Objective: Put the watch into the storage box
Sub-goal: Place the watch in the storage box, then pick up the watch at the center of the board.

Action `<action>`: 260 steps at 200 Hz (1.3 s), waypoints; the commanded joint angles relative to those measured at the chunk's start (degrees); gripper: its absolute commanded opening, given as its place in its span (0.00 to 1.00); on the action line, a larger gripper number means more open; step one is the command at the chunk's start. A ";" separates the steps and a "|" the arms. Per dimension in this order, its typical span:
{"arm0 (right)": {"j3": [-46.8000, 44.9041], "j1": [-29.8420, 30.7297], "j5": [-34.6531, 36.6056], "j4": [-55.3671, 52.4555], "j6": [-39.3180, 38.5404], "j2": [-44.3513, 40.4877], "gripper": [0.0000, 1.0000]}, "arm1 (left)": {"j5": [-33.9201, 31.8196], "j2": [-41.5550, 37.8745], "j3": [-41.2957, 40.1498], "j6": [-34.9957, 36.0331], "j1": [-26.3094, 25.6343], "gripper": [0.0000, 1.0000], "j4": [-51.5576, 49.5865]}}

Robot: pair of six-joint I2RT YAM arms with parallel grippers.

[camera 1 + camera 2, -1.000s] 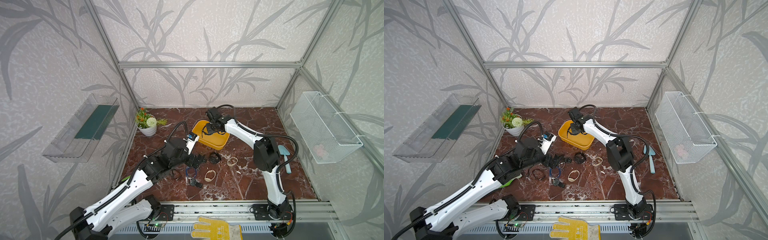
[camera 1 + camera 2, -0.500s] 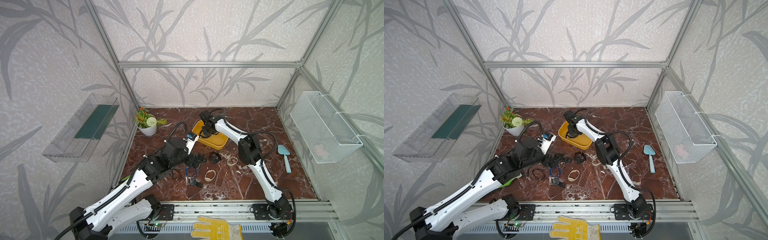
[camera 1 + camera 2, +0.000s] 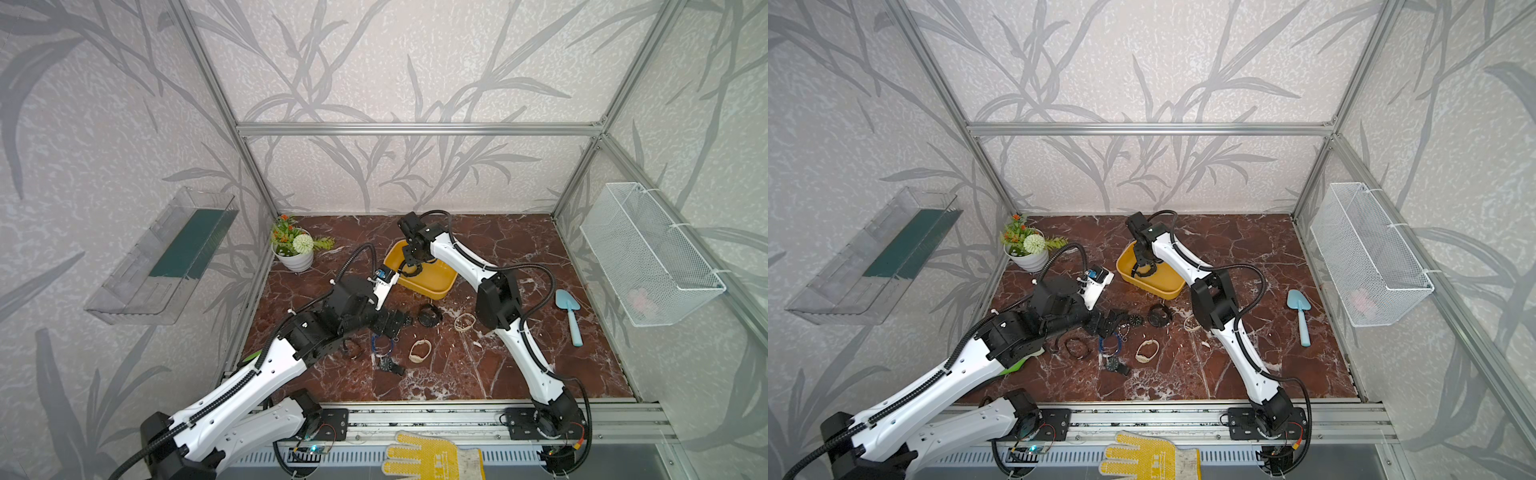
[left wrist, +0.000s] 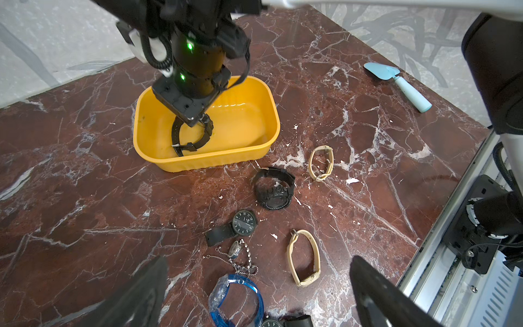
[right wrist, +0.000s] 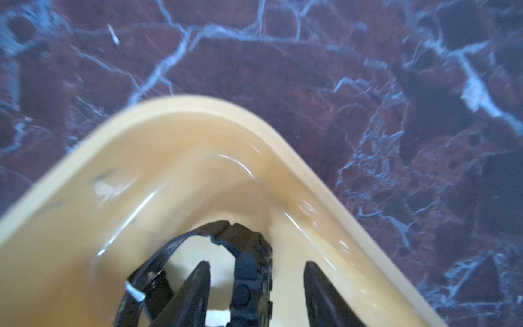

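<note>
Right gripper [image 5: 256, 264] sits part-open low in the storage box [image 5: 198, 113], watch [image 5: 249, 254] loose between its jaws: release step, next needs a straight lift without snagging it.

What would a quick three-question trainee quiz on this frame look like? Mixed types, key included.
1. True or false: the black watch is inside the yellow box.
2. How many tan bands lie on the table? A) one B) two C) four
3. Fill in: the left gripper has its jaws ____.
Key: 1 true; 2 B; 3 open.
</note>
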 commanded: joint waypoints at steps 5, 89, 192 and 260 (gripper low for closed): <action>6.05 -0.42 -0.49 -5.85 -1.32 -2.35 0.56 | 0.50 0.04 0.99 0.92 -0.13 0.98 -1.59; -48.70 -1.94 -1.31 18.03 0.58 -44.30 0.56 | 5.30 -2.32 -0.48 1.01 -0.13 0.98 0.98; -86.82 -2.96 -4.20 20.11 6.71 -66.16 0.48 | 8.35 3.16 0.01 0.75 -0.15 0.98 1.75; -90.14 -2.82 -3.58 23.98 7.45 -59.14 0.40 | 9.67 3.59 0.13 0.75 -0.13 0.98 1.56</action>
